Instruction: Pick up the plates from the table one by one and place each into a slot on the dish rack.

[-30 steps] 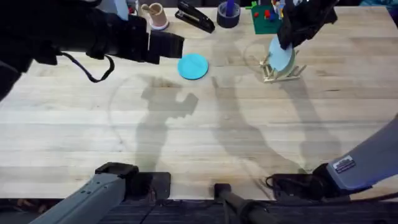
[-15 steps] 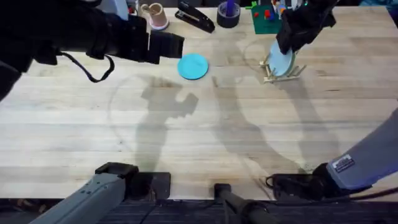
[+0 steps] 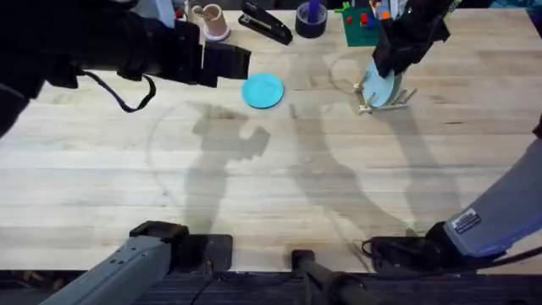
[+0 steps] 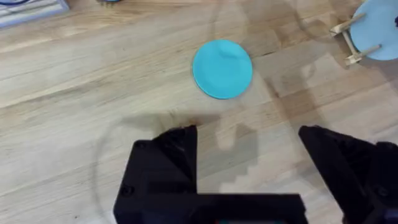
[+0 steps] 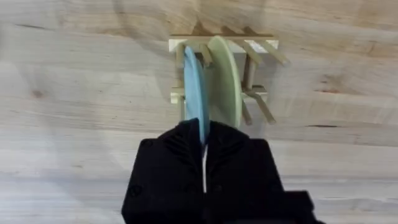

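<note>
Right gripper (image 5: pixel 204 146) was pinched on the pale blue plate (image 5: pixel 193 93), standing on edge in the dish rack (image 5: pixel 256 93) at far right, just beside a cream-yellow plate (image 5: pixel 225 81) in the next slot. Teal plate (image 3: pixel 263 90) lay flat on the table (image 3: pixel 279 195), far centre. Left gripper (image 4: pixel 249 168) hung wide open, empty, near it. Stapler (image 3: pixel 266 23), cup (image 3: pixel 212 20) and green block (image 3: pixel 364 24) lined the far edge.

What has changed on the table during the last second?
The right gripper, shut on the pale blue plate, lowered it deeper into the dish rack, beside the cream plate. The teal plate and left gripper stayed put.
</note>
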Controlling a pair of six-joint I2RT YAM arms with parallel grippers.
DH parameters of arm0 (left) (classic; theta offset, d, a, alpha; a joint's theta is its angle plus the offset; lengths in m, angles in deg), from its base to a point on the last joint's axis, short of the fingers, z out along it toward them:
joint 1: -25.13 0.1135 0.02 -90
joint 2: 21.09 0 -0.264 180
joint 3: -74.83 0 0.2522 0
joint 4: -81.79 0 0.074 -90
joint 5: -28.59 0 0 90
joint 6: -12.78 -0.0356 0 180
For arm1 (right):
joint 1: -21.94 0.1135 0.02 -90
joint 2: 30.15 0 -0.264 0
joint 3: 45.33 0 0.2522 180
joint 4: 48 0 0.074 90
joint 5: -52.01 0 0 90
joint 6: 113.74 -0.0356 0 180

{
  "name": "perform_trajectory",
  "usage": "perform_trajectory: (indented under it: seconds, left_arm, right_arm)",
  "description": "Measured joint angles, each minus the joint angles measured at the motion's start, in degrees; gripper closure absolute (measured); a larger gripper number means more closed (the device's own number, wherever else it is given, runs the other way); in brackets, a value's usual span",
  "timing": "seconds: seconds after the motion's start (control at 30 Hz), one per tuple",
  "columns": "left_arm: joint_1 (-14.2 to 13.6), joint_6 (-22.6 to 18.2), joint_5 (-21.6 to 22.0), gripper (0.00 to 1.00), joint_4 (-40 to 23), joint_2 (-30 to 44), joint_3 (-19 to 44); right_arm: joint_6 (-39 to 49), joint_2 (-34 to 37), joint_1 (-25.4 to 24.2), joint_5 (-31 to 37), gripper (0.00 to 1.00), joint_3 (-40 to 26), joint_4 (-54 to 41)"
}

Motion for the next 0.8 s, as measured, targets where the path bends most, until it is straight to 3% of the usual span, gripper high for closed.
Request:
perform_trajectory:
  seconds: [0.23, 0.53, 0.8]
  left_arm:
    - [0.0, -0.1, 0.0, 0.005, 0.0, 0.0, 0.0]
    - [0.0, -0.1, 0.0, 0.005, 0.0, 0.0, 0.0]
    - [0.0, -0.1, 0.0, 0.006, 0.0, 0.0, 0.0]
  right_arm:
    - [0.0, 0.0, 0.0, 0.0, 0.882, 0.0, 0.0]
    - [0.0, 0.0, 0.0, 0.0, 0.852, 0.0, 0.0]
    - [0.0, -0.1, 0.1, 0.0, 0.702, -4.0, -2.2]
